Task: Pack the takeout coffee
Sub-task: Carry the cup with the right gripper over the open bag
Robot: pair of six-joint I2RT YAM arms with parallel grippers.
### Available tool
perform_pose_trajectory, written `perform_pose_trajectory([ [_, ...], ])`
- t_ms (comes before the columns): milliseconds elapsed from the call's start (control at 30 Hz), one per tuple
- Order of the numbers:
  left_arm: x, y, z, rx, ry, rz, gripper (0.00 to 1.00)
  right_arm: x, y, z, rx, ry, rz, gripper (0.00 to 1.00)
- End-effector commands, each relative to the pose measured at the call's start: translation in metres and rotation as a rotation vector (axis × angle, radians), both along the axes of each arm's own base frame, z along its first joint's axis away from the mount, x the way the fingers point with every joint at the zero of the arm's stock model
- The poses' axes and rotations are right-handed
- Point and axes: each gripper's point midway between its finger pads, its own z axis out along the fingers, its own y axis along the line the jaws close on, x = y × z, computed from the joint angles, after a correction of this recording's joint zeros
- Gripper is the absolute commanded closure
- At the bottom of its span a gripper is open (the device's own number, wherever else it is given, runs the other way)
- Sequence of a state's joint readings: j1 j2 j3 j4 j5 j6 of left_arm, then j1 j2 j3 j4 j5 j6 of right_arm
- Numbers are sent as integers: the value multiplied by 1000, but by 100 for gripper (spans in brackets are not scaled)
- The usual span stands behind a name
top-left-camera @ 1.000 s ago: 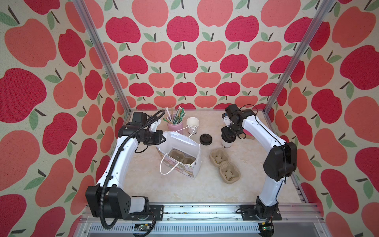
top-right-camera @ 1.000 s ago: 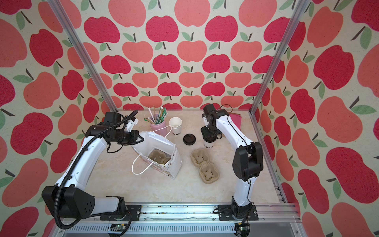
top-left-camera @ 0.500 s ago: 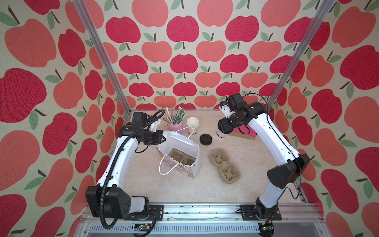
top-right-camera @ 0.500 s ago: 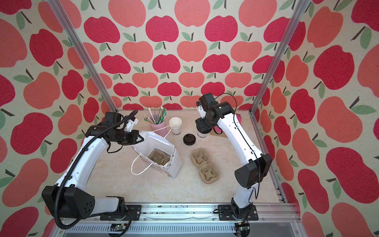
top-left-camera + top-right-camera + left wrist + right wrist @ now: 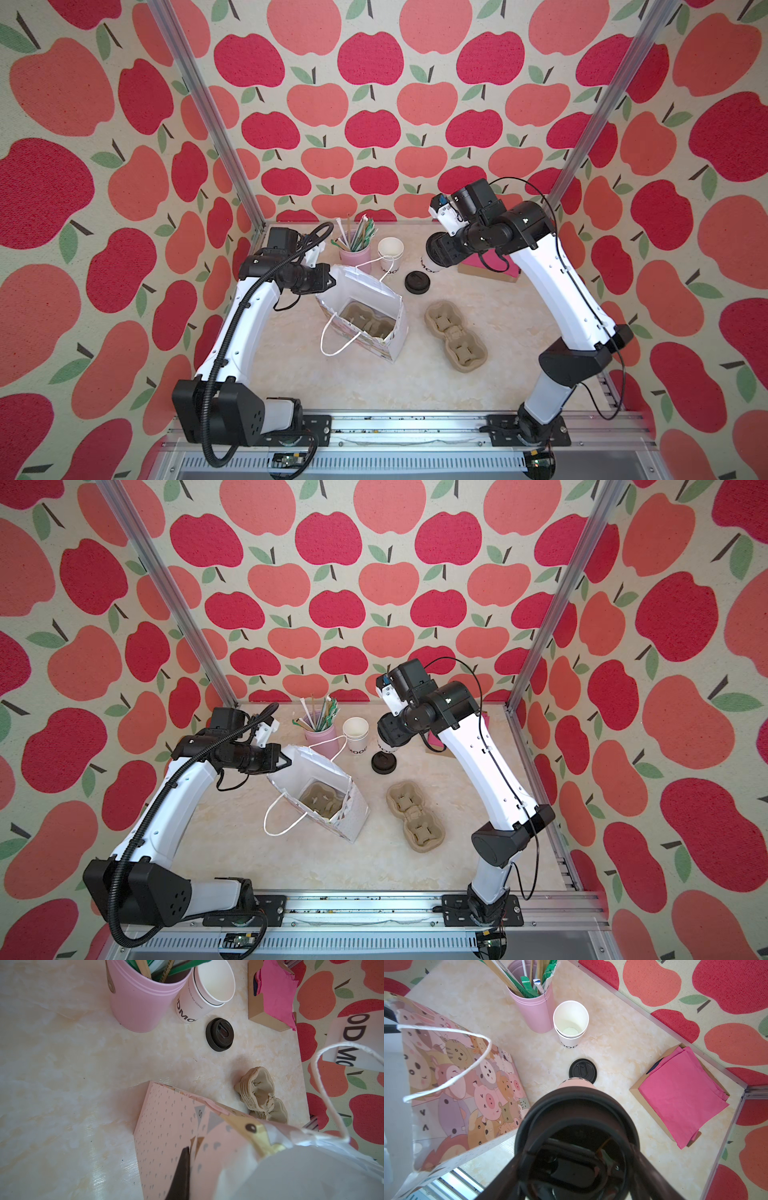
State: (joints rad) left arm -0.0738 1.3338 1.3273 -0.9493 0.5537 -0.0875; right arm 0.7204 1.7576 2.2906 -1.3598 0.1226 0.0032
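Between the fingers of the right hand (image 5: 441, 252), which stand fairly wide and clamp round its top end, hangs the white paper cup (image 5: 428, 266), clear of the bench (image 5: 374, 386). The right wrist view looks down the cup's length. What appears to be a black lid (image 5: 577, 1097) caps the near end. The lettered base points away from the hand toward the bench, so the long axis is close to upright, slightly tilted. Just below the hand, a loose black lid (image 5: 417, 282) lies flat on the bench. Farther out, toward the left arm and lower than the cup, the paper bag (image 5: 365, 286) stands open-mouthed with a cardboard cup carrier (image 5: 365, 326) at its bottom. The left hand (image 5: 331, 281) is pinched shut on the bag's far rim, propping it open. The right hand seems the one placed to lower the cup in, base first.
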Motion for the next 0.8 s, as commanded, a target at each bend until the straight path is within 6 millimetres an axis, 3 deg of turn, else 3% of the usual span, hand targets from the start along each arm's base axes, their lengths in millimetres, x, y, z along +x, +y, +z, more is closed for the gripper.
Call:
perform_pose_trajectory([
  [0, -1, 0, 4, 3, -22, 3, 100, -22, 2, 22, 36, -22, 61, 37],
  [333, 2, -1, 6, -7, -23, 7, 100, -48, 20, 54, 105, -85, 168, 37],
  [767, 7, -4, 8, -5, -18, 3, 100, -85, 52, 74, 205, -88, 350, 37],
])
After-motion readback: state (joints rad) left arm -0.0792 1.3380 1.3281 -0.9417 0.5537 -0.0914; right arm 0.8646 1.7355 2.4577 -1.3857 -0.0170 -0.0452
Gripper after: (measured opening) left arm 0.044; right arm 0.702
